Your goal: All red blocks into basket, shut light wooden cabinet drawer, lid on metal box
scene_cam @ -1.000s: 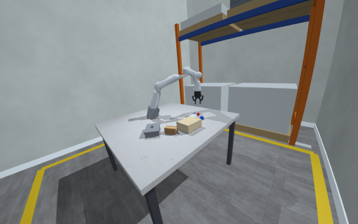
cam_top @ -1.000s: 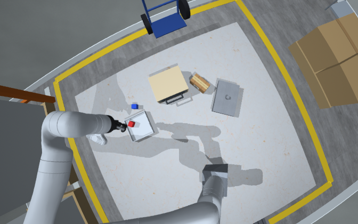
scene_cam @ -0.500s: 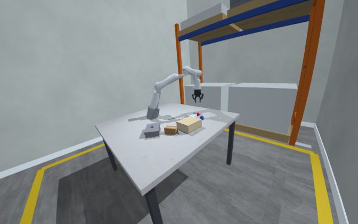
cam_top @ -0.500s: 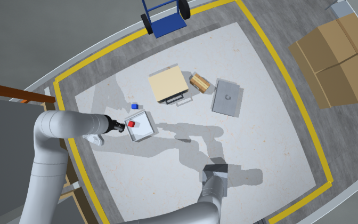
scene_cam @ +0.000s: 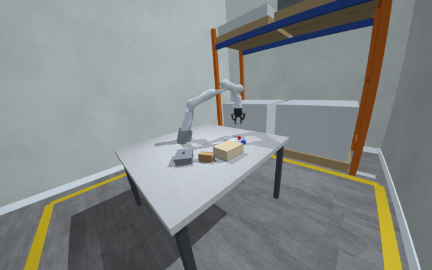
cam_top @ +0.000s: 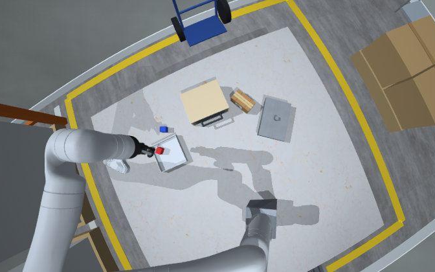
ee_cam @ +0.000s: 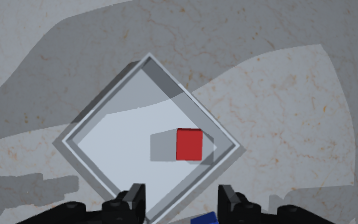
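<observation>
A red block (cam_top: 159,150) (scene_cam: 239,137) (ee_cam: 189,144) sits inside the basket (cam_top: 176,153) (scene_cam: 231,139) (ee_cam: 111,135), near one corner and within its walls. My gripper (cam_top: 153,152) (scene_cam: 238,123) (ee_cam: 181,200) is partly open, empty and above the basket. A blue block (cam_top: 163,129) (scene_cam: 243,142) (ee_cam: 204,218) lies outside the basket. The light wooden cabinet (cam_top: 204,101) (scene_cam: 227,150) has its drawer looking shut, its dark handle facing the basket side. The metal box (scene_cam: 183,162) has its grey lid (cam_top: 270,114) on. The insides of cabinet and box are hidden.
A small brown box (cam_top: 243,100) (scene_cam: 206,156) stands between the cabinet and the metal box; what is under it is hidden. The arm's base (cam_top: 261,211) (scene_cam: 184,135) stands on the table (cam_top: 320,189) (scene_cam: 164,180).
</observation>
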Available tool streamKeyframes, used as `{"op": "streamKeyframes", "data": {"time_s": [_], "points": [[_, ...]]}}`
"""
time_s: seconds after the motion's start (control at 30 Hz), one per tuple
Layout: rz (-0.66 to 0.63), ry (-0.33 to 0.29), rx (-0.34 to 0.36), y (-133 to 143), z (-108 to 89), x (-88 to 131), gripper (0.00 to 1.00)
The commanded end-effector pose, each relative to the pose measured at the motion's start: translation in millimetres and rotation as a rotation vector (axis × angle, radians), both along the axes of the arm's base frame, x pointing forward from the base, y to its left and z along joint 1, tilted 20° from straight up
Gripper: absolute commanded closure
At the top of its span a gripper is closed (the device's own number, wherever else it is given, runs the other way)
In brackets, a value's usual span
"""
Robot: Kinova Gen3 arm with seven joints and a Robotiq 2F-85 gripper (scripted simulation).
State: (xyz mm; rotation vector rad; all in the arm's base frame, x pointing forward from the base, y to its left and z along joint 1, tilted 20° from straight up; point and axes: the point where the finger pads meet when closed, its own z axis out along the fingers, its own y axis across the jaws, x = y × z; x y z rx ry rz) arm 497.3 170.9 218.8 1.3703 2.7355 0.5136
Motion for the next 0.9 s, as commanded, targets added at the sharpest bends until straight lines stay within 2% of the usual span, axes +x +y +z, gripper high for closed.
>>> {"op": "streamKeyframes", "data": {"time_s": [0.0,0.13,0.3,0.37,0.6,0.87], "points": [[0.002,-0.001,-0.006,-14,-3.6,4,0.47],[0.008,0.0,-0.02,-43,-13.2,11,0.47],[0.019,0.004,-0.041,-95,-30.3,20,0.47],[0.019,0.004,-0.041,-95,-30.3,20,0.47],[0.04,0.015,-0.064,-193,-61.8,19,0.47],[0.065,0.025,-0.068,-302,-97.7,-9,0.47]]}}
